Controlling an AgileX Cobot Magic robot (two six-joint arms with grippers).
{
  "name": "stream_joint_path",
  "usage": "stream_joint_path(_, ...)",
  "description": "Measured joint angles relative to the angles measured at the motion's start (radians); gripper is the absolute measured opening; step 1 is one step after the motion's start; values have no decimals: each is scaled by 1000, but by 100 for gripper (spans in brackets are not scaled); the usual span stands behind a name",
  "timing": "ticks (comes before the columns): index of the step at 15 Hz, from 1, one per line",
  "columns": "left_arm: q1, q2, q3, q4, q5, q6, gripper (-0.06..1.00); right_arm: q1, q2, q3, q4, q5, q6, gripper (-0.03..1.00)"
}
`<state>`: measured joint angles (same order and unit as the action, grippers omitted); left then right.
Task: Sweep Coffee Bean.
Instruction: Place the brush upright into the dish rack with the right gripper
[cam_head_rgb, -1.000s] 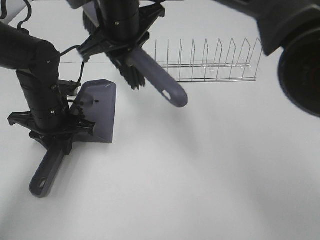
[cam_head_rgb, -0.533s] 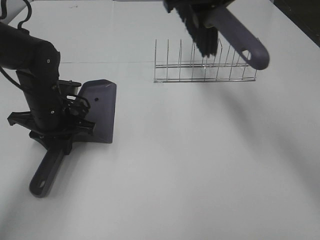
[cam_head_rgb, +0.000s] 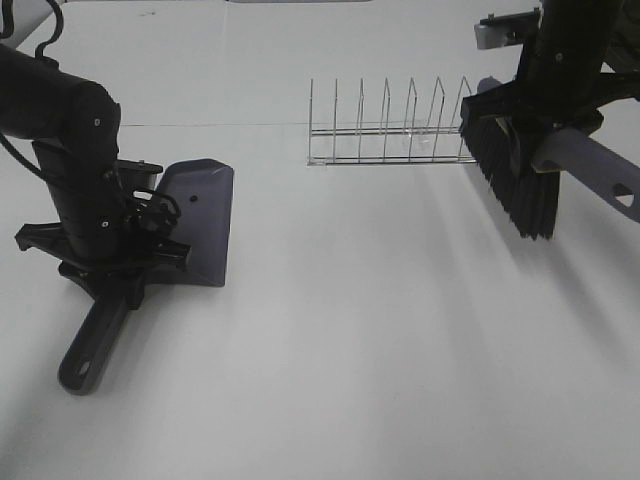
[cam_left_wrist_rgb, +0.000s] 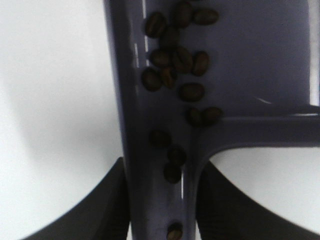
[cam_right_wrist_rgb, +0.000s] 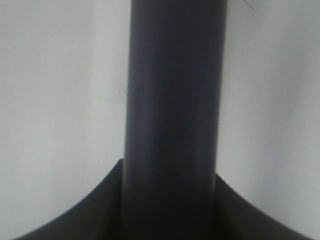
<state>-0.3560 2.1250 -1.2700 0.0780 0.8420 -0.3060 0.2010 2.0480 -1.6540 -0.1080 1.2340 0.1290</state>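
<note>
"On the left — what's there?"
"Small dark oval coffee beans (cam_left_wrist_rgb: 175, 65) lie in the grey-purple plastic dustpan (cam_head_rgb: 210, 235), its handle clamped by the left gripper (cam_left_wrist_rgb: 160, 200)."
"Right side?"
"The right gripper (cam_right_wrist_rgb: 170, 200) clasps the black-bristled brush (cam_head_rgb: 520, 185)."

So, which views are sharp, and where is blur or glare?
Exterior high: sharp, evenly lit, soft shadows beside the dustpan and brush. Left wrist: coffee beans slightly soft, thin glare lines on the dustpan. Right wrist: brush handle very close, blurred.
</note>
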Motion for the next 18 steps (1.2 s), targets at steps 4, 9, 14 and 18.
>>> stream_joint_path(4, 0, 0, 0, 1, -1, 1, 35, 0, 39, 8, 3, -1, -5, 30)
stream_joint_path(9, 0, 0, 0, 1, -2, 4, 35, -1, 121, -106, 22, -4, -4, 30)
stream_joint_path(14, 0, 0, 0, 1, -2, 7, 35, -1, 192, -194, 10, -6, -4, 30)
stream_joint_path(18, 0, 0, 0, 1, -2, 7, 35, -1, 271, -303, 4, -2, -4, 30)
